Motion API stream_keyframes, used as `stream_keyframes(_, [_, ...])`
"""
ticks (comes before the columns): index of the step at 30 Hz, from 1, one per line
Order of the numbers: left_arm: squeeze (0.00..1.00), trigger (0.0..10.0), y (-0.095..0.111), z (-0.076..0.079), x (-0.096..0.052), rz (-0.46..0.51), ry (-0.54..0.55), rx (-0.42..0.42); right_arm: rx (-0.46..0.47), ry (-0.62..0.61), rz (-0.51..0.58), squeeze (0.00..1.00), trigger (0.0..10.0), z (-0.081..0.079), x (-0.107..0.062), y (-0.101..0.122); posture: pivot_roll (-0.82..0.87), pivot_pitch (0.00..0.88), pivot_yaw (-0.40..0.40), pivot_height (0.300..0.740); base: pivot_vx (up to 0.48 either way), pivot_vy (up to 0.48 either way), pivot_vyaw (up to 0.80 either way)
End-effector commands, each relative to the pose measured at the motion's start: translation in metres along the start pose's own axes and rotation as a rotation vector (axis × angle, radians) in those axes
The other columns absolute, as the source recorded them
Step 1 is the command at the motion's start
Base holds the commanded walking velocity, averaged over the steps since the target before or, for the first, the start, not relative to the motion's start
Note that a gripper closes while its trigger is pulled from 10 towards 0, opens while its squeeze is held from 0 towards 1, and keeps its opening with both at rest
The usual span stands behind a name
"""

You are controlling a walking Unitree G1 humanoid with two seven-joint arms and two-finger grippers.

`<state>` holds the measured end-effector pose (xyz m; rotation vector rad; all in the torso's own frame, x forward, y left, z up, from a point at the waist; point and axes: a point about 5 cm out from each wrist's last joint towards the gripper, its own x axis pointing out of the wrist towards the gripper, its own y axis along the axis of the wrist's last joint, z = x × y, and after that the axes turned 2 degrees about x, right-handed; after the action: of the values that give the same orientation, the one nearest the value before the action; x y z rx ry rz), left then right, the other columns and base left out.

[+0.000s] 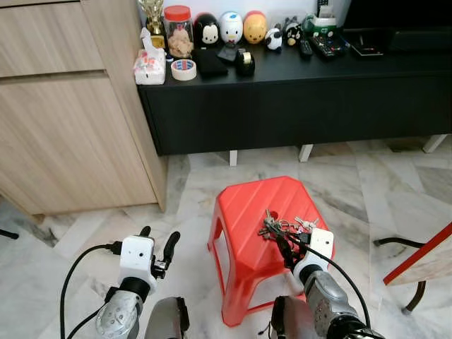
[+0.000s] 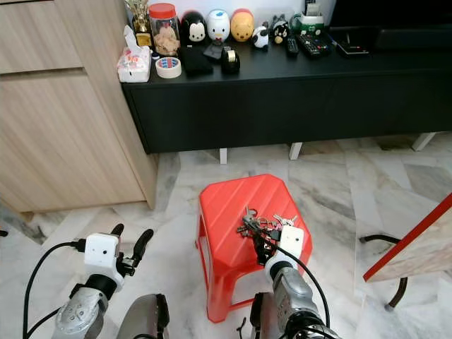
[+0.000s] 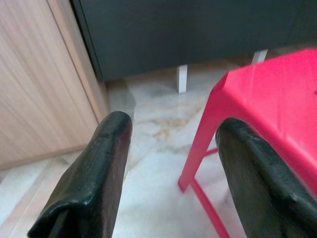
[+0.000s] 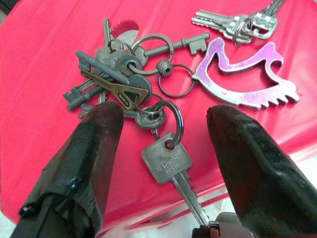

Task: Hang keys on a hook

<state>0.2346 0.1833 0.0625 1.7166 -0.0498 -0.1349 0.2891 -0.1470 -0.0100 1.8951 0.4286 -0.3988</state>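
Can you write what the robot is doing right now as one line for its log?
step: reaching for keys | right end effector: open over metal key bunch on red plastic stool | left end effector: open, idle | keys: not yet gripped

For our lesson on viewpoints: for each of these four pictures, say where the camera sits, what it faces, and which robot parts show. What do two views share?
Left eye view: on the head, facing forward and down at the red stool holding the bunch of keys; both silver arms show.
Right eye view: the head's other eye, same scene.
Left wrist view: on the left wrist, along the open left gripper toward floor and stool edge.
Right wrist view: on the right wrist, along the open right gripper over the keys.
Shared: both wrist views show the stool.
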Motion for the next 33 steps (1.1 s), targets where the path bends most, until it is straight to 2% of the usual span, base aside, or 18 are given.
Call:
stream_keyframes(1, [0.00,10.0,0.0004,-0.0007,-0.0024,-0.011,-0.002,0.014,0.011,-0.005,-0.013,0.00,10.0,-0.0001,0.0003,-0.0013,0.16,0.141,-0.031,0.597,0.000,0.000,0.00])
stream_keyframes(7, [0.00,10.0,0.0039,-0.0003,-0.0019,-0.007,-0.006,0.020,0.004,0.008,-0.014,0.00,10.0,-0.0032,0.0019,0.0009,0.16,0.144,-0.029,0.597,0.000,0.000,0.00])
stream_keyframes(8, [0.00,10.0,0.0040,-0.0005,-0.0018,-0.009,-0.007,0.022,0.002,0.008,-0.017,0.00,3.2,-0.0036,0.0022,0.0012,0.16,0.142,-0.028,0.597,0.000,0.000,0.00])
stream_keyframes(9, [0.00,10.0,0.0040,-0.0007,-0.0019,-0.011,-0.007,0.024,0.001,0.007,-0.019,0.00,0.8,-0.0037,0.0024,0.0014,0.16,0.142,-0.028,0.597,0.000,0.000,0.00])
stream_keyframes(10, [0.00,10.0,0.0040,-0.0007,-0.0019,-0.011,-0.007,0.024,0.001,0.007,-0.019,0.00,0.8,-0.0037,0.0024,0.0014,0.16,0.142,-0.028,0.597,0.000,0.000,0.00])
stream_keyframes(11, [0.00,10.0,0.0038,-0.0007,-0.0019,-0.013,-0.007,0.025,0.000,0.008,-0.020,0.00,0.0,-0.0038,0.0025,0.0015,0.17,0.142,-0.028,0.597,0.000,0.000,0.00])
stream_keyframes(21, [0.00,10.0,0.0036,-0.0009,-0.0018,-0.025,-0.019,0.032,-0.002,0.005,-0.030,0.00,0.1,-0.0039,0.0024,0.0002,0.17,0.144,-0.022,0.597,0.000,0.000,0.00])
stream_keyframes(26, [0.00,10.0,0.0032,0.0007,-0.0008,-0.029,-0.033,0.044,0.001,0.003,-0.032,0.00,0.9,-0.0036,0.0022,-0.0004,0.17,0.144,-0.019,0.597,0.000,0.000,0.00])
stream_keyframes(33, [0.00,10.0,0.0041,0.0016,0.0014,-0.028,-0.046,0.057,0.002,0.004,-0.031,0.00,1.0,-0.0038,0.0025,0.0003,0.17,0.138,-0.018,0.597,0.000,0.000,0.00])
